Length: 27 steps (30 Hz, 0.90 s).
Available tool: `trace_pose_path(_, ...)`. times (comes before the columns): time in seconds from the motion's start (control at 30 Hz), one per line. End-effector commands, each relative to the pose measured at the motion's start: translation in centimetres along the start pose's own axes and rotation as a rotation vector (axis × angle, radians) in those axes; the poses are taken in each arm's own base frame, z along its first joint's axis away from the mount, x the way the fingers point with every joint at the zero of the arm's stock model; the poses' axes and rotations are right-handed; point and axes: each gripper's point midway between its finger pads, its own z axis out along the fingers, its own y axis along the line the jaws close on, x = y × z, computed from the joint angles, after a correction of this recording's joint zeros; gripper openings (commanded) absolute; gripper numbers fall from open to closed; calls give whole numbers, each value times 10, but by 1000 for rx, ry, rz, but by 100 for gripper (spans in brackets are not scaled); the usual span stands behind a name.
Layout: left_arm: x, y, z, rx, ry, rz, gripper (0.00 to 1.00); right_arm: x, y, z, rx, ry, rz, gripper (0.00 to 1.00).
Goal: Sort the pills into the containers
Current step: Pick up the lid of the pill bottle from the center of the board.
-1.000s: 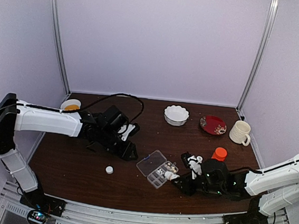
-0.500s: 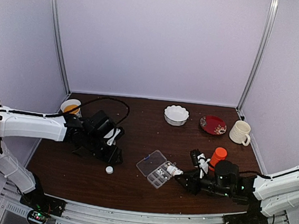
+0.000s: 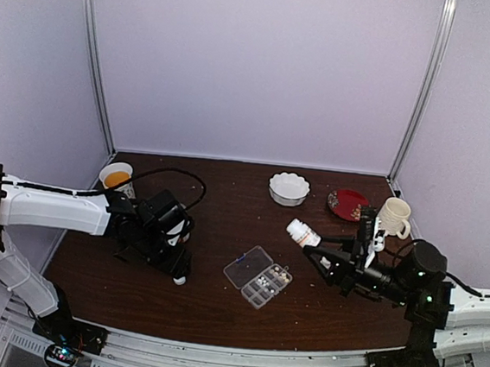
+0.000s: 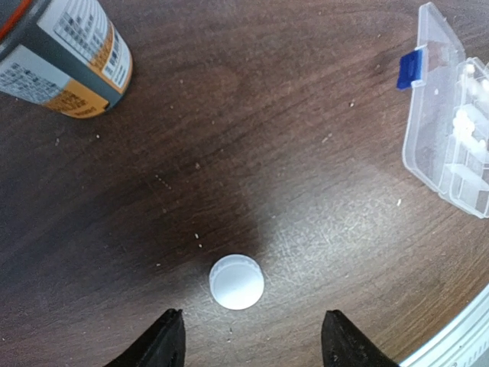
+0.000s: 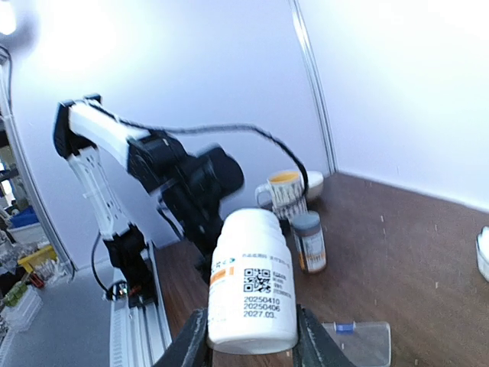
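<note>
From above, the box (image 3: 258,278) is lying open on the table (image 3: 226,199). Left wrist: the left pincer (image 4: 252,344) is hanging apart astride a cap (image 4: 237,281), pills (image 4: 462,122) sitting in the box. Right wrist: the right pincer (image 5: 252,336) is clamping a white bottle (image 5: 252,275).

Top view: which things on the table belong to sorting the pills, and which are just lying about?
Job: clear box, pills, white bottle, white cap.
Lying about: white bowl, red plate, mug, cup with orange contents.
</note>
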Motion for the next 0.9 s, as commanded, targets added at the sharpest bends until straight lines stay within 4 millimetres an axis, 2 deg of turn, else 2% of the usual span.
trace_pose_path(0.0,4,1,10,-10,22,-4,64,-80,36,-10,-120,-202,-149,0)
trace_pose_path(0.13,5,-1,15,-3,36,-7,64,-129,62,-26,-200,-340,-228,0)
trace_pose_path(0.3,6,-2,16,-2,45,-11,64,-178,86,-53,-282,-528,-266,0)
trace_pose_path(0.4,8,0,17,-8,47,-14,64,-199,115,-62,-440,-568,-258,0)
trace_pose_path(0.5,10,2,18,-14,51,-18,64,-204,141,-64,-613,-546,-230,0)
trace_pose_path(0.53,11,2,18,-15,52,-19,64,-205,141,-63,-613,-549,-221,0)
trace_pose_path(0.63,11,3,20,-16,51,-24,64,-208,106,-62,-419,-628,-160,0)
trace_pose_path(0.67,11,3,20,-16,50,-24,64,-208,102,-65,-404,-655,-152,0)
trace_pose_path(0.8,11,4,21,-22,49,-21,64,-199,114,-47,-470,-558,-169,0)
trace_pose_path(0.87,11,5,22,-29,53,-19,64,-199,105,-46,-416,-561,-162,0)
